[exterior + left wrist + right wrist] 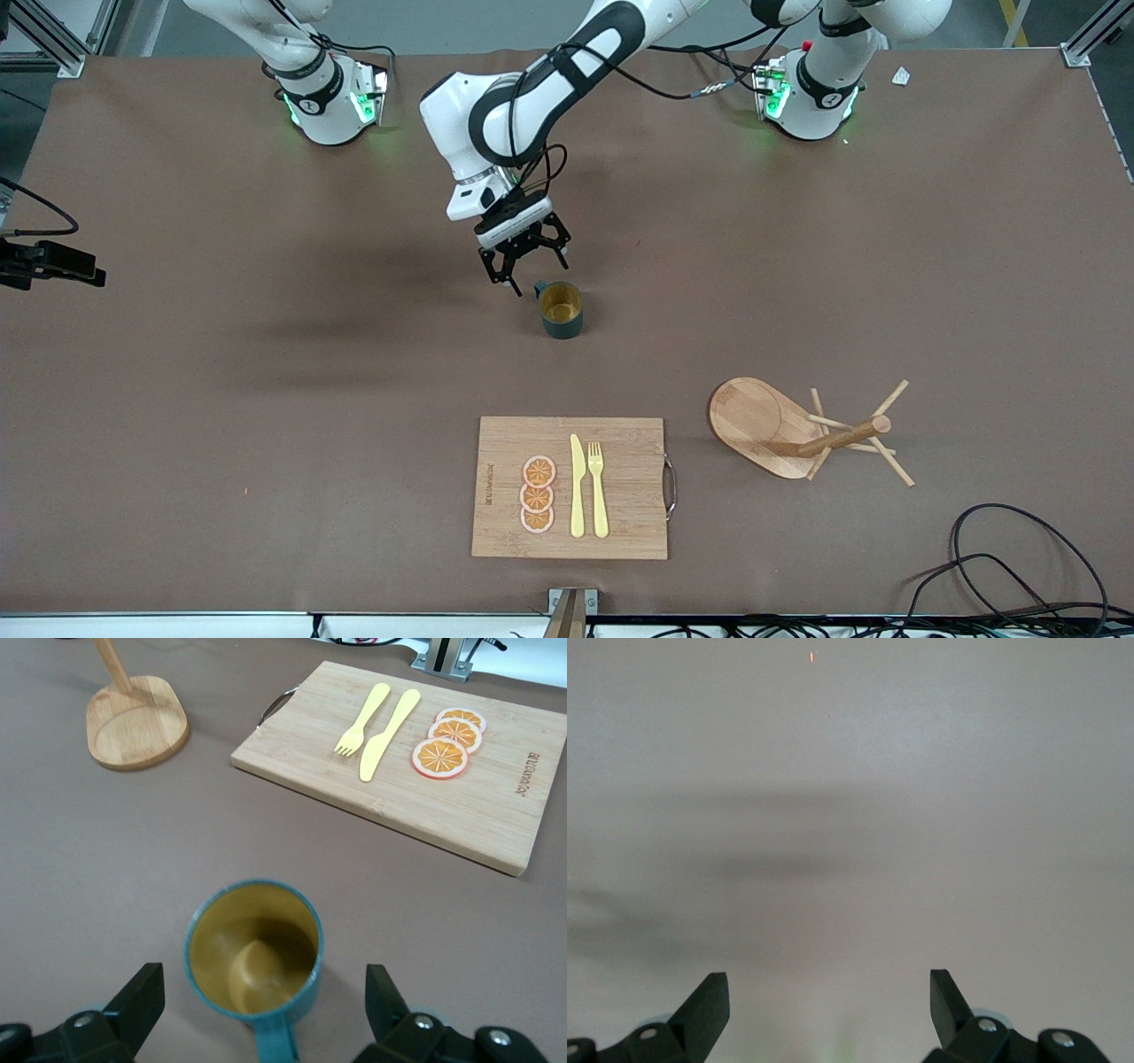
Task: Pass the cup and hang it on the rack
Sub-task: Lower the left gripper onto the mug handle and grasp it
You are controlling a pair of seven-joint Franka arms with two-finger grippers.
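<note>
The cup (561, 308) is a dark teal mug with a yellow inside, standing upright mid-table, its handle toward the robots' bases. My left gripper (537, 273) hovers low just by that handle, open and holding nothing. In the left wrist view the cup (252, 952) sits between the spread fingers (142, 997), clear of both. The rack (837, 438), a light wooden mug tree on an oval base, stands nearer the front camera toward the left arm's end; its base (137, 722) shows in the left wrist view. My right gripper (828, 985) is open over bare table, seen also at the far left edge of the front view.
A bamboo cutting board (620, 487) with a yellow knife, a fork and orange slices lies near the table's front edge, beside the rack. Black cables (1019, 567) loop at the front corner toward the left arm's end.
</note>
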